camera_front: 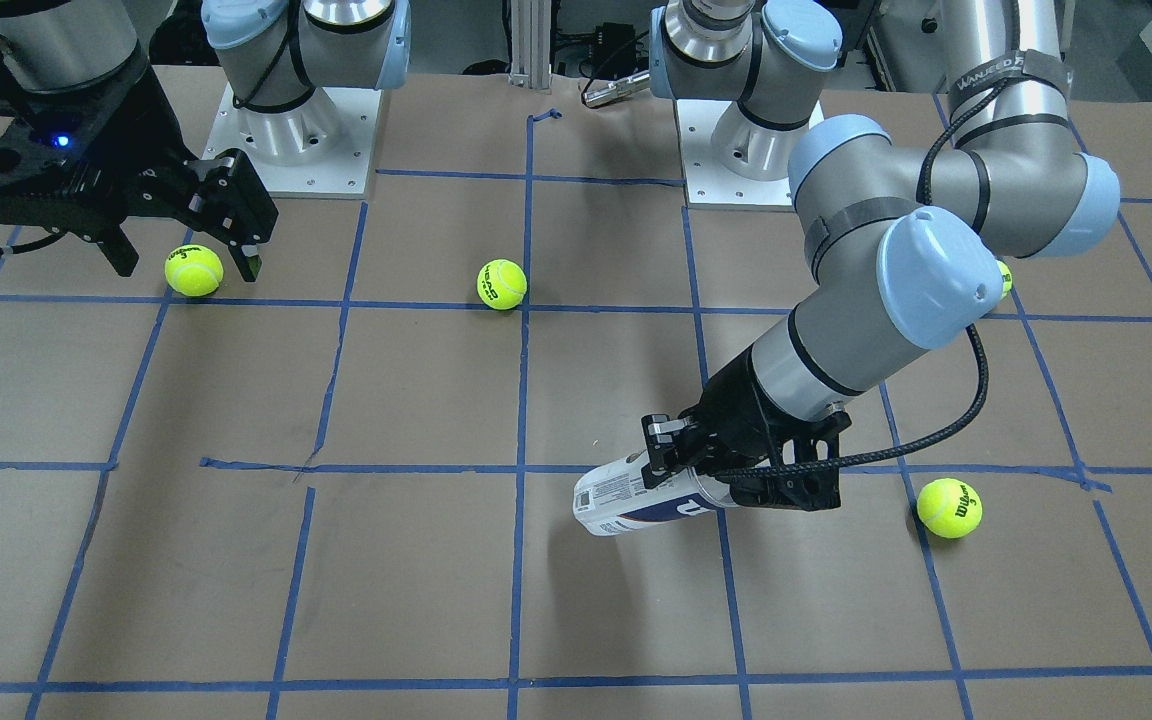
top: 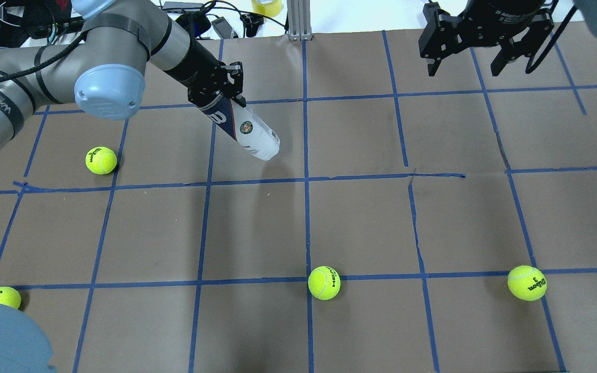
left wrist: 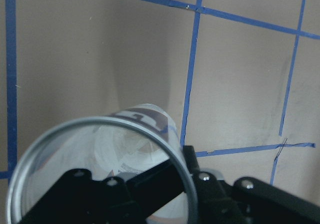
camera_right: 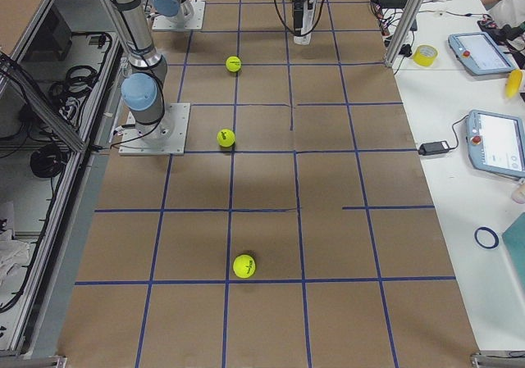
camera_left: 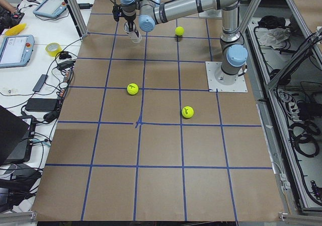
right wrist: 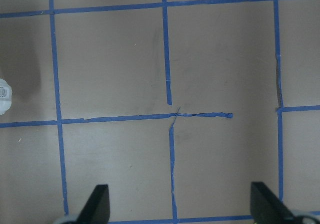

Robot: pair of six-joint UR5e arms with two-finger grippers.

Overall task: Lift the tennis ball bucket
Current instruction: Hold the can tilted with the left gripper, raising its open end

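Observation:
The tennis ball bucket (top: 249, 132) is a clear tube with a white and navy label and a round emblem. My left gripper (top: 215, 98) is shut on its upper end and holds it tilted, its lower end a little above the brown table. In the front view the bucket (camera_front: 626, 497) sticks out of the left gripper (camera_front: 681, 460) with its barcode showing. The left wrist view looks down into its metal-rimmed mouth (left wrist: 145, 116). My right gripper (top: 464, 67) is open and empty, high over the far right; its fingertips (right wrist: 97, 204) are wide apart.
Several yellow-green tennis balls lie on the table: one by the left arm (top: 101, 160), one at the near left edge (top: 1, 297), one near the middle (top: 324, 283), one at the right (top: 526, 283). Blue tape lines grid the brown table (top: 360, 223).

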